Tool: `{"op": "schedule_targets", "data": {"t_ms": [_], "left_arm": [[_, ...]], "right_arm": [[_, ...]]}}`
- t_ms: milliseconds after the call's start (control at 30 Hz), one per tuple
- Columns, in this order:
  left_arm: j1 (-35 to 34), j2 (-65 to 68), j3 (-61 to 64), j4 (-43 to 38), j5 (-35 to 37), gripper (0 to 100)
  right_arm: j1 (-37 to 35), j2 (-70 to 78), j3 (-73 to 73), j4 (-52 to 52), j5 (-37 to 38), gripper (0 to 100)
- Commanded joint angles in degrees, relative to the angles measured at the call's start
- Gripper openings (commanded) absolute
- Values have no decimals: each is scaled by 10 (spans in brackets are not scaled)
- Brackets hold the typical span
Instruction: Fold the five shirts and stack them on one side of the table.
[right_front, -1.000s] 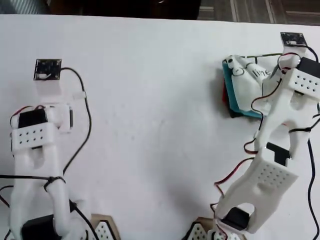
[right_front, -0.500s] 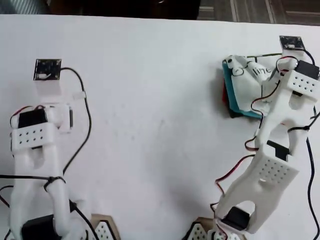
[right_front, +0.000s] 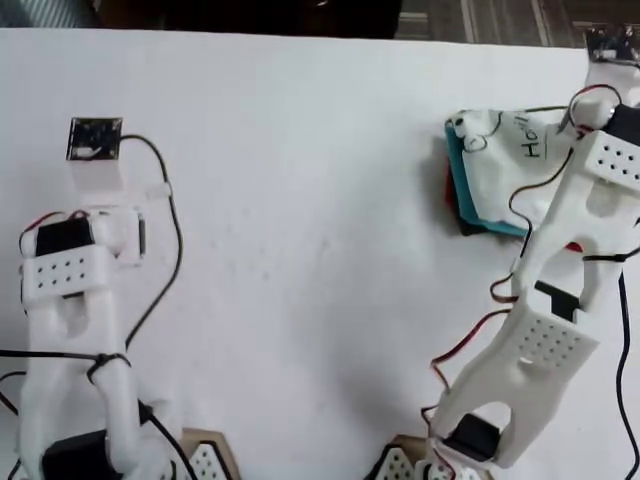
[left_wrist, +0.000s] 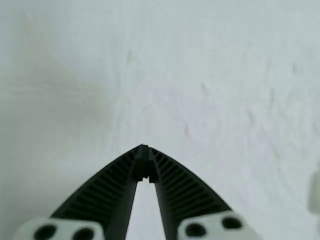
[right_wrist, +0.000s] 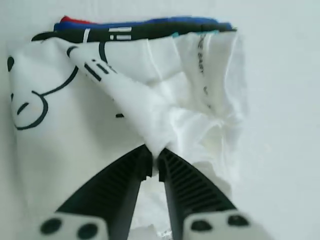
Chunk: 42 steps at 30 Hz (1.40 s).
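- White shirt (right_front: 495, 170) lies on top of the stack (right_front: 458, 180) at the right side of the table (right_front: 300, 200). Teal, black, blue and red edges show beneath it.
- It looks light, thin and limp. It will sag and crease wherever it is lifted, and a small pinch will likely carry only one layer.
- Its top face is rumpled rather than flat, with a loose ridge of cloth (right_wrist: 125, 110) raised across the printed front.
- Best hold, as I judge it: a hem or a folded edge, so the layers move together. A pull on the middle only bunches it, and may drag the shirts underneath out of line.
- Right gripper (right_wrist: 152, 160) sits over the white shirt, jaws nearly closed, pinching the near end of that raised ridge between the tips.
- Left gripper (left_wrist: 144, 165) is well apart from the stack, above bare table, jaws pressed together with nothing between them.
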Motion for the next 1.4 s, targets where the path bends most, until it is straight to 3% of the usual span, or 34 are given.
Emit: {"op": "schedule_targets", "data": {"t_ms": [0, 200, 467, 700, 900, 1200, 1367], "left_arm": [[-2, -17, -2, -3, -6, 27], [-2, -17, -2, -3, -6, 27], [-3, -18, 10, -2, -6, 27], [-4, -17, 32, -3, -7, 27], [-4, -18, 29, -3, -7, 27], [-2, -19, 29, -3, -7, 27], [-1, -18, 28, -3, -7, 27]], "right_arm": [[11, -1, -27, -66, 23, 21], [21, 42, -27, -232, 22, 21], [22, 124, -27, -361, 22, 24], [27, 104, -28, -315, 22, 31], [41, 51, -28, -303, 22, 139], [68, 16, -27, -305, 18, 78], [54, -41, -27, -245, -77, 25]]}}
